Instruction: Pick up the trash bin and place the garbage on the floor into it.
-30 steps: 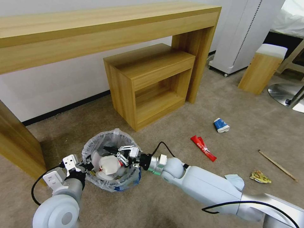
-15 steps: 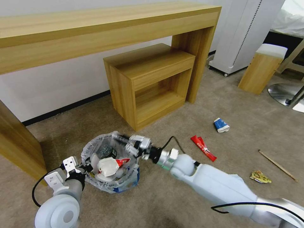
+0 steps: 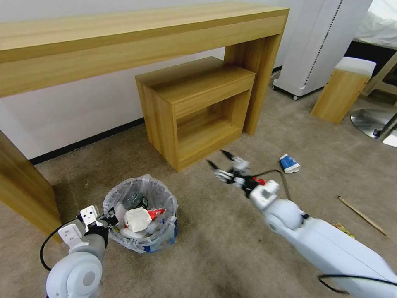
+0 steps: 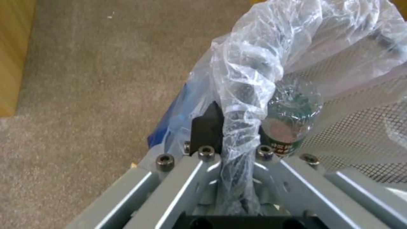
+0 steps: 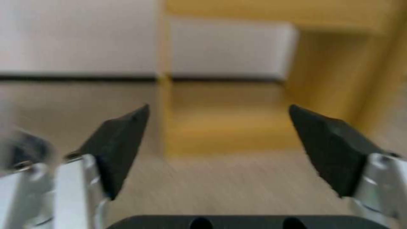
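Risk comes first for us: our left claw is clenched on the rim of the small round bin lined with crinkly translucent plastic, and thin film could slip or tear under weight. Our right claw hangs released and empty above the beige short-pile carpet, beside the low wooden cabinet. Litter lies near: a crushed blue-white cup and a wooden stick. Open carpet between bin and litter gives room; the cabinet corner is close.
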`<state>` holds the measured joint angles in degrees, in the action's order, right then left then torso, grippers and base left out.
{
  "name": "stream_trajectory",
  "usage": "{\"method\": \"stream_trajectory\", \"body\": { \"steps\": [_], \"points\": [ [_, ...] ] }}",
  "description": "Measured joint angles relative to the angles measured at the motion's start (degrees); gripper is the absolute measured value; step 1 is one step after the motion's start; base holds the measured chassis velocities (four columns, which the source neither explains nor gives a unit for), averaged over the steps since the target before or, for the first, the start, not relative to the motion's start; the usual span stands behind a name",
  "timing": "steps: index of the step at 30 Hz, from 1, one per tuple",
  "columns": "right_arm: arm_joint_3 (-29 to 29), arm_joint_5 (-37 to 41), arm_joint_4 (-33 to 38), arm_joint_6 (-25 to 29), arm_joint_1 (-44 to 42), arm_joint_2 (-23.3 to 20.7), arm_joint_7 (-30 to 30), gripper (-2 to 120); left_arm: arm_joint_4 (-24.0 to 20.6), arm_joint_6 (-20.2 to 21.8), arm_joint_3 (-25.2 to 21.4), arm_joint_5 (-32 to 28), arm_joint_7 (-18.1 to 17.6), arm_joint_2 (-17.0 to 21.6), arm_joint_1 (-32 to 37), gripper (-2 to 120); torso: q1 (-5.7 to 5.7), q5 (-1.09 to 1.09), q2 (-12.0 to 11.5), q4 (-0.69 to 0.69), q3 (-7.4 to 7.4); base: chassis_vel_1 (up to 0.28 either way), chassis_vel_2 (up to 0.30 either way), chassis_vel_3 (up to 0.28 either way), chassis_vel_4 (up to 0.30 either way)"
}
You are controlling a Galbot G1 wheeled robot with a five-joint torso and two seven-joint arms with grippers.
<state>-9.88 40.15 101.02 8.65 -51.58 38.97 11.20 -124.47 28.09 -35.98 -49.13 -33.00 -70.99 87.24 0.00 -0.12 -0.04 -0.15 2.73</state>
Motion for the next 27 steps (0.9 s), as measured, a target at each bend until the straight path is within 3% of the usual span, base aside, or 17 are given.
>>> {"method": "stream_trajectory", "body": {
  "steps": [2, 5, 9, 12, 17, 23, 27],
  "points": [
    [0.9, 0.0, 0.6, -1.3, -1.3, -1.0, 1.9, 94, 0.2, -0.1, -0.1, 0.1, 0.0, -0.1, 0.0, 1, 0.0, 0.0, 0.0, 0.01, 0.0, 0.0, 0.0, 0.0, 0.0],
    [5.7, -2.3, 3.8, -8.4, -7.7, -6.8, 10.1, 99, 1.2, -0.3, -0.6, 0.2, 0.0, -0.2, -0.5, 1, 0.0, -0.02, 0.0, 0.03, 0.0, 0.0, 0.0, 0.0, 0.0],
    [7.4, -3.6, 5.1, -10.0, -11.1, -8.9, 12.2, 100, 1.6, -0.5, -0.7, 0.3, 0.0, -0.3, -0.8, 1, 0.0, 0.02, 0.0, 0.03, 0.0, 0.0, 0.0, 0.0, 0.0],
    [11.5, -5.3, 7.4, -12.5, -19.9, -12.7, 14.4, 100, 2.4, -0.9, -1.0, 0.3, 0.1, -0.1, -1.4, 1, 0.0, 0.01, 0.0, 0.01, 0.0, 0.0, 0.0, 0.0, 0.0],
    [12.4, -7.8, 7.9, -13.3, -27.4, -16.5, 15.0, 100, 3.1, -1.7, -1.5, 0.5, 0.6, -0.5, -1.8, 1, 0.0, 0.01, 0.0, 0.04, 0.0, 0.0, 0.0, 0.0, 0.0],
    [13.3, -11.9, 5.3, -11.7, -33.4, -16.9, 15.2, 100, 4.1, -2.1, -1.1, 0.5, 0.8, -0.5, -2.7, 1, 0.0, 0.01, 0.0, 0.02, 0.0, 0.0, 0.0, 0.0, 0.0],
    [15.1, -12.1, 5.2, -9.6, -34.9, -14.1, 15.2, 100, 4.2, -2.1, -0.3, 0.6, 1.0, -0.6, -2.9, 1, 0.0, 0.0, 0.0, 0.03, 0.0, 0.0, 0.0, 0.0, 0.0]
  ]
}}
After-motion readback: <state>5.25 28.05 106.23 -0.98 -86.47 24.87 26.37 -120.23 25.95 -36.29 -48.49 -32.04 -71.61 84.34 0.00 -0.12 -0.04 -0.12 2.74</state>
